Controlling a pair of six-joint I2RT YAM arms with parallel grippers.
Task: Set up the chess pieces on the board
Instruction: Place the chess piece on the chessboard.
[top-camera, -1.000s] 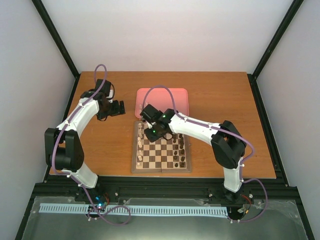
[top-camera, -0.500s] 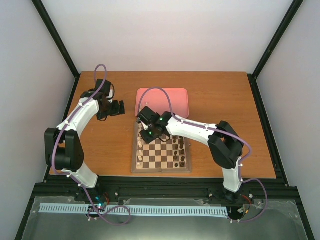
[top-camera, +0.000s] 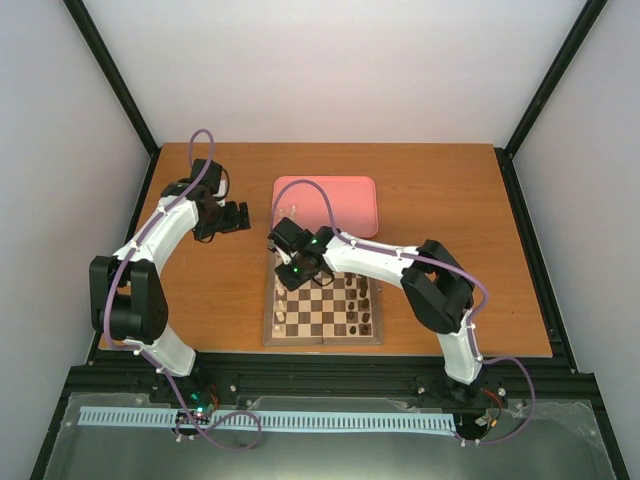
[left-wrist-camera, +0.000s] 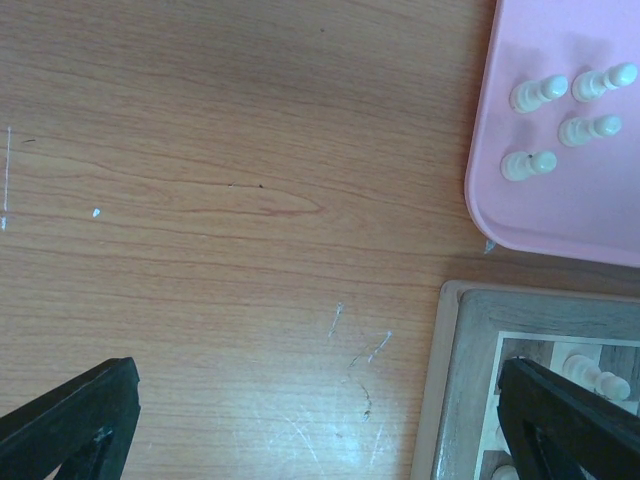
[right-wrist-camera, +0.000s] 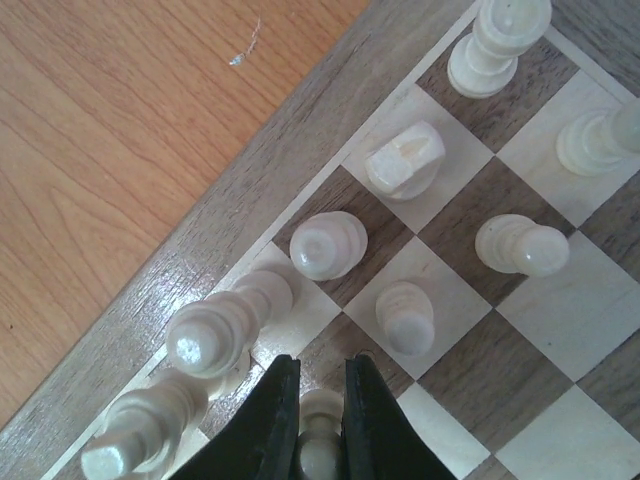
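The board (top-camera: 322, 342) lies at the table's middle, with cream chess pieces (top-camera: 283, 300) along its left side. My right gripper (top-camera: 284, 264) is over the middle of the board's left side. In the right wrist view it (right-wrist-camera: 320, 385) is shut on a cream pawn (right-wrist-camera: 320, 440), low over a dark square, with several cream pieces (right-wrist-camera: 328, 244) standing close around on the board (right-wrist-camera: 300, 140). My left gripper (top-camera: 238, 216) hangs open and empty left of the tray. In its wrist view (left-wrist-camera: 320, 440), several cream pieces (left-wrist-camera: 540, 93) lie on the pink tray (left-wrist-camera: 560, 215).
Dark brown pieces (top-camera: 365, 300) stand along the board's right side. The pink tray (top-camera: 350, 190) sits just behind the board. The board's corner (left-wrist-camera: 450, 400) shows by the left gripper's right finger (left-wrist-camera: 570, 420). Bare wood lies left of the board.
My right gripper has moved left and down to the middle of the board's left side, still holding the pawn. The left arm has not moved.
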